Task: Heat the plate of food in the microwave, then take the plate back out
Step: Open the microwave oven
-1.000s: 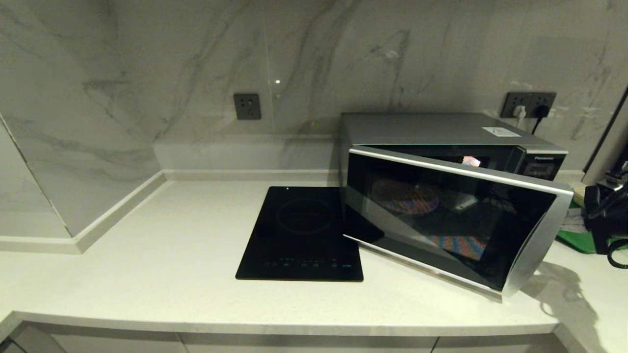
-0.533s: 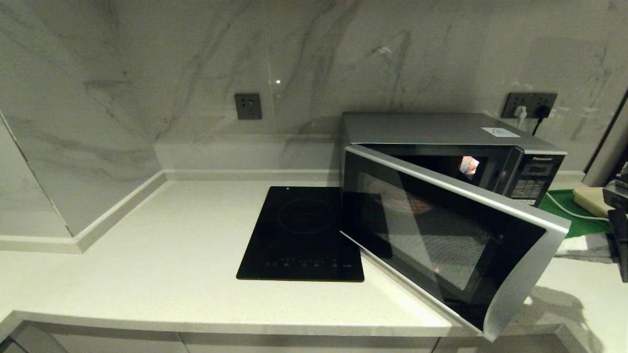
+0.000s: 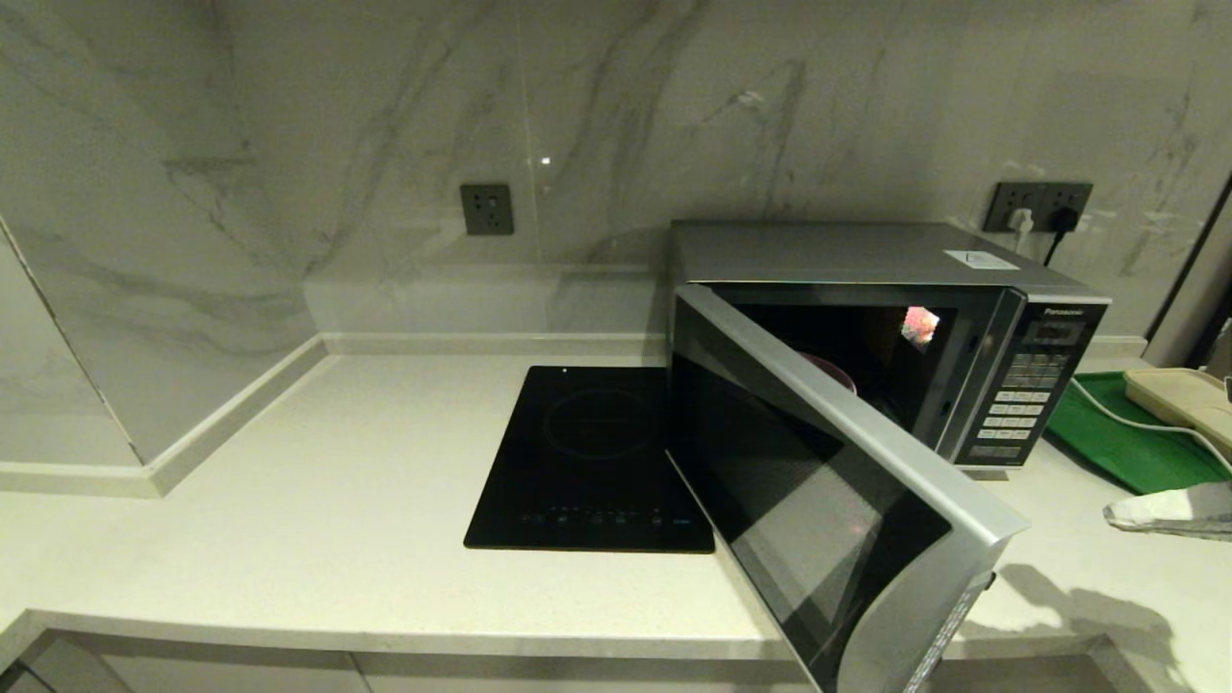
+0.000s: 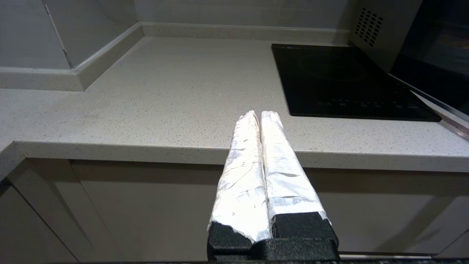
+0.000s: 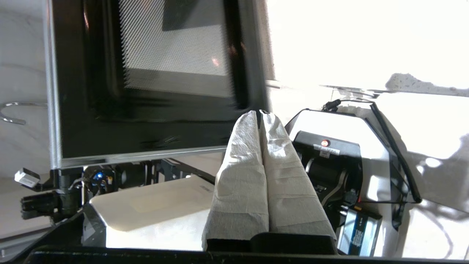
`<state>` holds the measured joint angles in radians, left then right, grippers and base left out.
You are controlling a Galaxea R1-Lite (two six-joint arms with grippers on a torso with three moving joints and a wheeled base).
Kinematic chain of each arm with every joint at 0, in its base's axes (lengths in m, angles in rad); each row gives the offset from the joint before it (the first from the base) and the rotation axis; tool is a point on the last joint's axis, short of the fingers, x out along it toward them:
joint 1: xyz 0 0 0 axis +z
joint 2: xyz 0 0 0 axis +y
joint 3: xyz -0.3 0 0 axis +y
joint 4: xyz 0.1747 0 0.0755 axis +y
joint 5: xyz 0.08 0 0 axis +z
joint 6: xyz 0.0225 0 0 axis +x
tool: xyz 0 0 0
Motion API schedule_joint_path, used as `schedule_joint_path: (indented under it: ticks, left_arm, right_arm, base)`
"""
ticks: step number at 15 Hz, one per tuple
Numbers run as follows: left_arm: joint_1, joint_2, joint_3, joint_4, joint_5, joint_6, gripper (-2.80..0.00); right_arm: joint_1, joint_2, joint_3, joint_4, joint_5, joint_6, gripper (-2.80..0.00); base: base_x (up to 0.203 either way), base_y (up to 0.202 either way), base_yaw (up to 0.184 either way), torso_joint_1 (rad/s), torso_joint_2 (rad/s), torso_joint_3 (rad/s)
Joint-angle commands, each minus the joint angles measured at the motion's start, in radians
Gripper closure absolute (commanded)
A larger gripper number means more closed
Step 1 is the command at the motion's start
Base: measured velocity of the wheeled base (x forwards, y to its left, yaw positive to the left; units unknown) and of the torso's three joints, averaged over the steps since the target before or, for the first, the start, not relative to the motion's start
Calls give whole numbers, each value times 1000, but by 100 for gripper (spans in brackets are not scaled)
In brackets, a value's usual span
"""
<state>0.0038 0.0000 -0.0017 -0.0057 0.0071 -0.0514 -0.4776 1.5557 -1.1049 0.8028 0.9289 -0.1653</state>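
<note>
Silver microwave (image 3: 895,318): sitting at the back right of the pale desk (image 3: 289,539), its dark glass door (image 3: 828,500) standing wide open and jutting out over the desk's front edge.
Plate of food (image 3: 830,370): lying inside the cavity, only a sliver of pale rim peeking over the door's top edge; the fries themselves are hidden.
Right hand (image 5: 261,114): hanging just off the door's free edge, wrapped fingers pressed together and holding nothing; in the head view only its tip is showing at the right border.
Left hand (image 4: 258,115): idling low in front of the desk's edge, fingers closed on nothing, well apart from the cooktop (image 3: 592,457).
Progress: judging by the plate sitting in the oven while the door was being opened, heating is over.
Remaining: at least lifting the plate back out onto the desk.
Nearby: green tray (image 3: 1116,438) with a cream slab (image 3: 1179,399) lying right of the oven.
</note>
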Motion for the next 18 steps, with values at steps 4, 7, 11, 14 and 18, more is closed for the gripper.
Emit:
schedule_joint_path:
  ticks: [4,7,11,14,18]
  left_arm:
    - [1,-1,0,0,1,-1,0]
    - [1,-2,0,0,1,-1,0]
    - [1,0,-1,0,1,-1,0]
    - [1,-1,0,0,1,-1,0]
    - [0,0,0,0,1,-1,0]
  right_arm:
    - [93,-1,-63,3,-38,-23,0]
    - [206,0,-143,3,-125,-22,0]
    - [307,13,-249,3,-238,83,0]
    - [307,14,-231,3,-249,110,0]
    - [337,4,-238,3,-251,107,0]
  base:
    - [0,0,0,0,0,0]
    - [0,0,0,0,0,0]
    - [0,0,0,0,0,0]
    - [0,0,0,0,0,0]
    - [0,0,0,0,0,0]
